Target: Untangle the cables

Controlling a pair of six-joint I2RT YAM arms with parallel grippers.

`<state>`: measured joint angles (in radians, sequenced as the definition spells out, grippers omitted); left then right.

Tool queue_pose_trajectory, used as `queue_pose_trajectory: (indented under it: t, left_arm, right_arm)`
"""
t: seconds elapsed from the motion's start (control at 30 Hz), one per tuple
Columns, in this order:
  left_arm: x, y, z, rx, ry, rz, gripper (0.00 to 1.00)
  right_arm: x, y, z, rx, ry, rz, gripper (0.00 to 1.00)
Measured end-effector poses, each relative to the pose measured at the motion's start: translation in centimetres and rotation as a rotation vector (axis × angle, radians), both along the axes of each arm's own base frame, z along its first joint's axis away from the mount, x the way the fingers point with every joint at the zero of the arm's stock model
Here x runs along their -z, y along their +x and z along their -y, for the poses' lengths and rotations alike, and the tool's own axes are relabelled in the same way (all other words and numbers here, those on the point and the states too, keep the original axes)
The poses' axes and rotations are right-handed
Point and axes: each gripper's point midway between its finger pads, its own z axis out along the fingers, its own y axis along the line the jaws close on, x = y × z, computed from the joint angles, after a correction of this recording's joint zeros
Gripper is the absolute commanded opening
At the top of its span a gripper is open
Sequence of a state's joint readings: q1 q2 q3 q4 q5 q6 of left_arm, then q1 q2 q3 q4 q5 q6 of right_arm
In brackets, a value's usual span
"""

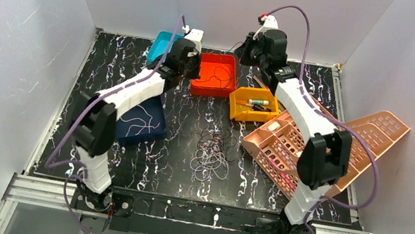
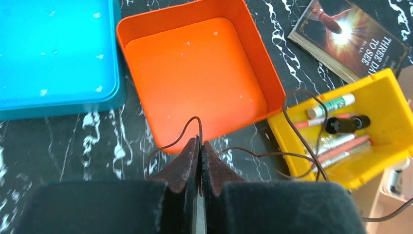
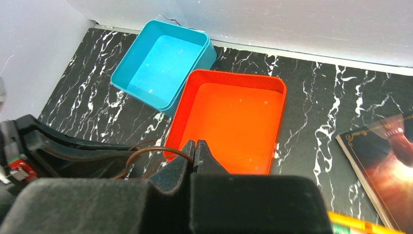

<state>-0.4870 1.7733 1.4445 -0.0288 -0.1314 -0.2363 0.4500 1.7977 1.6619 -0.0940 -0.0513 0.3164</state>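
Observation:
A loose tangle of thin black and pale cables (image 1: 212,150) lies mid-table. One thin dark brown cable (image 2: 261,152) is lifted from it. My left gripper (image 2: 200,142) is shut on this cable, raised beside the orange bin's (image 2: 195,73) near corner. From the tips the cable loops right over the yellow bin (image 2: 380,146). My right gripper (image 3: 195,143) is shut on the same brown cable (image 3: 156,148), which arcs left toward the left gripper's black body (image 3: 63,146). In the top view the left gripper (image 1: 188,75) and right gripper (image 1: 243,52) flank the orange bin (image 1: 216,73).
A teal bin (image 1: 163,45) stands back left. The dark blue tray (image 1: 143,122) under the left arm holds pale cables. Pens and markers fill the yellow bin (image 1: 252,105). A pink rack (image 1: 315,149) leans at right. A book (image 2: 350,39) lies behind the yellow bin.

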Motion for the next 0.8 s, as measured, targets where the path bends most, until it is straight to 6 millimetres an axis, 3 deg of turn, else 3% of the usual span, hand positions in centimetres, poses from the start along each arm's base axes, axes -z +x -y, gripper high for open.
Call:
queue_pose_trajectory:
  t: [0.13, 0.27, 0.43, 0.6, 0.8]
  left_arm:
    - [3.0, 3.7, 1.2, 0.027, -0.015, -0.046, 0.0]
    - [5.0, 7.2, 1.9, 0.043, -0.034, -0.063, 0.0]
    - [5.9, 10.5, 2.6, 0.06, -0.062, -0.054, 0.0]
    - [5.5, 12.7, 3.2, 0.073, -0.084, -0.033, 0.0]
    - [6.3, 13.1, 3.0, 0.086, -0.088, -0.056, 0.34]
  right_arm:
    - [2.1, 3.8, -0.6, 0.001, 0.017, -0.02, 0.0]
    - [2.9, 7.5, -1.6, -0.009, 0.042, -0.002, 0.0]
    - [4.2, 10.3, -2.4, -0.019, 0.053, 0.009, 0.0]
    - [5.6, 12.0, -2.7, -0.012, 0.054, 0.012, 0.0]
    - [8.5, 13.4, -3.1, -0.01, 0.047, -0.007, 0.0]
